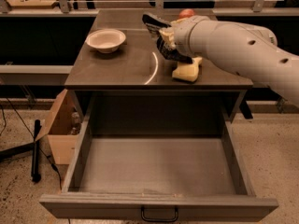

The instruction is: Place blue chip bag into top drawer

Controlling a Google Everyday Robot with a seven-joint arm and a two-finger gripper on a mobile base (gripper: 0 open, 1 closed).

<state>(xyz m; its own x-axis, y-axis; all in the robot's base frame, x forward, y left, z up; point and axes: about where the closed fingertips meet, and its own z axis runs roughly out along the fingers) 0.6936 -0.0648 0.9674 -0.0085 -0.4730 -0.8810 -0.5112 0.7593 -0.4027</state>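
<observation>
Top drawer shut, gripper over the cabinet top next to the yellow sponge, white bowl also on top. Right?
Not quite: the top drawer is pulled open, not shut, as the camera view shows. The rest holds: the gripper is over the cabinet top next to the yellow sponge, and the white bowl sits on the top too.
</observation>
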